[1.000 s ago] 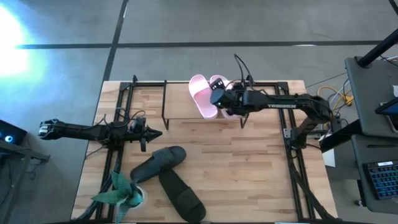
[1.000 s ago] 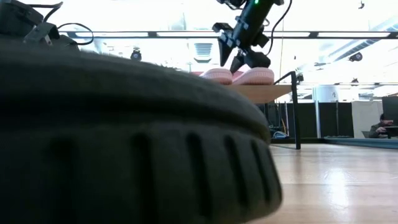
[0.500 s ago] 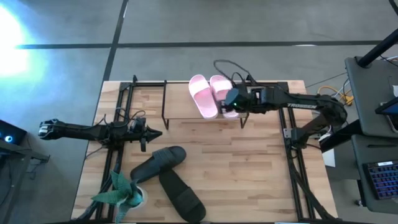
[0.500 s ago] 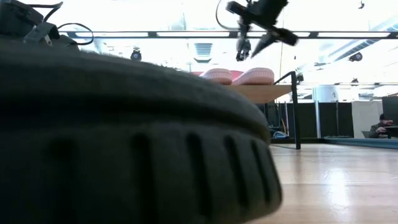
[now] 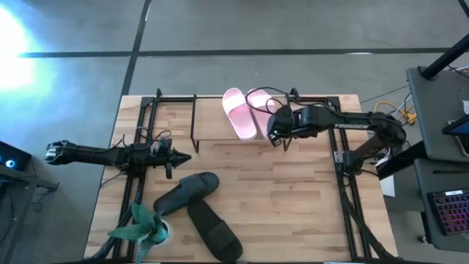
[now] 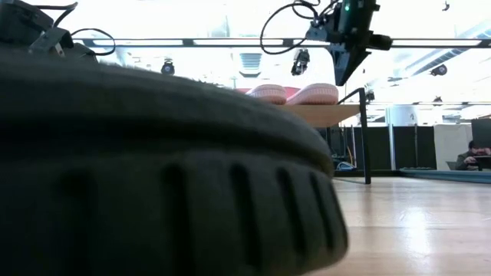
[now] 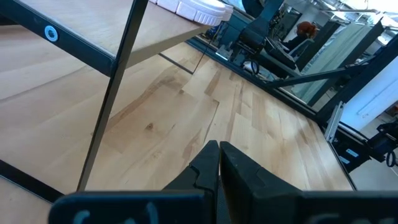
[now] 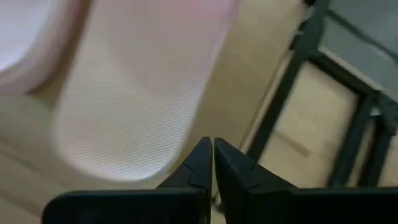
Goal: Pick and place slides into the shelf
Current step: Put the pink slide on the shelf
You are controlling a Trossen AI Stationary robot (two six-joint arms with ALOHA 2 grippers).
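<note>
A: Jaws pressed together, empty, on the right gripper (image 5: 272, 137) beside two pink slides (image 5: 237, 114) on the shelf (image 5: 220, 130); left gripper (image 5: 185, 156) likewise pinched on nothing.

B: Two dark slides (image 5: 187, 193) lie on the table (image 5: 293, 198) near one plant (image 5: 143, 227).

Low view mostly blocked by a dark slide (image 6: 153, 169); right arm (image 5: 344, 126) hides part of one pink slide (image 5: 258, 103).
</note>
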